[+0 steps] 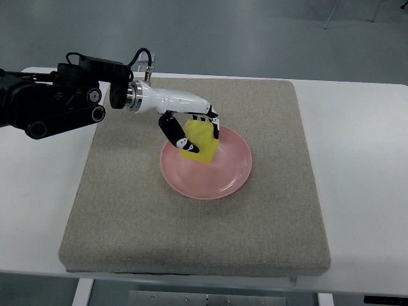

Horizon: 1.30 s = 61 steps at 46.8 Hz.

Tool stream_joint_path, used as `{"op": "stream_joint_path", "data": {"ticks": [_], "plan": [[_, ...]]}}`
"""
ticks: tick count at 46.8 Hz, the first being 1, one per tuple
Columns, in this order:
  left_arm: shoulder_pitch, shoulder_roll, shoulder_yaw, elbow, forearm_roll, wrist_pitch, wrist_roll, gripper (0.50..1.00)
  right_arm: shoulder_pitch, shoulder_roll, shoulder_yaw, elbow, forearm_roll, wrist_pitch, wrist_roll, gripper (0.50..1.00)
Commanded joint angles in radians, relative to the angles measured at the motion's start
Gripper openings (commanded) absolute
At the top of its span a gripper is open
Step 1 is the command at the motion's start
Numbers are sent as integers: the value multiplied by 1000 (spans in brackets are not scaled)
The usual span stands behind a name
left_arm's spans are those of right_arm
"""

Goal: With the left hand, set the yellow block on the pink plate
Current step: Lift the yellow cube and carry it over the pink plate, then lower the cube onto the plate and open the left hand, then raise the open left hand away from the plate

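Note:
A yellow block [200, 141] is held over the upper left part of the pink plate [223, 175]; whether it touches the plate I cannot tell. My left hand [191, 131], white with black fingers, is shut on the block: the thumb [172, 131] presses its left side and the other fingers [213, 122] wrap its top and right. The black left arm [51, 99] comes in from the picture's left edge. The right arm is out of view.
The plate lies on a beige mat [127, 217] that covers the middle of a white table [363, 159]. Grey floor shows beyond the table's far edge, with a chair leg [331, 16] at the top right.

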<state>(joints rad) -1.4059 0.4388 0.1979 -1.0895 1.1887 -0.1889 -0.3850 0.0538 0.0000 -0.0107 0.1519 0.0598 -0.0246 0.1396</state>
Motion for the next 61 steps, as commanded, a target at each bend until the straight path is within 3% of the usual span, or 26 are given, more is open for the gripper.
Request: {"op": "stream_joint_path", "data": {"ticks": [1, 36, 39, 46, 51, 61], "plan": [[7, -6, 0, 3, 5, 3, 0, 500, 0, 0, 0, 0, 0, 0, 0, 924], [58, -84, 2, 82, 9, 35, 1, 503, 0, 0, 0, 0, 0, 0, 0, 924], [59, -83, 0, 80, 8, 39, 1, 674, 0, 0, 0, 0, 0, 0, 0, 924], [59, -81, -2, 79, 8, 39, 1, 846, 0, 0, 0, 0, 0, 0, 0, 924], [59, -81, -3, 79, 6, 39, 1, 891, 0, 0, 0, 0, 0, 0, 0, 924], [56, -74, -9, 77, 6, 40, 1, 894, 0, 0, 0, 0, 0, 0, 0, 924]]}}
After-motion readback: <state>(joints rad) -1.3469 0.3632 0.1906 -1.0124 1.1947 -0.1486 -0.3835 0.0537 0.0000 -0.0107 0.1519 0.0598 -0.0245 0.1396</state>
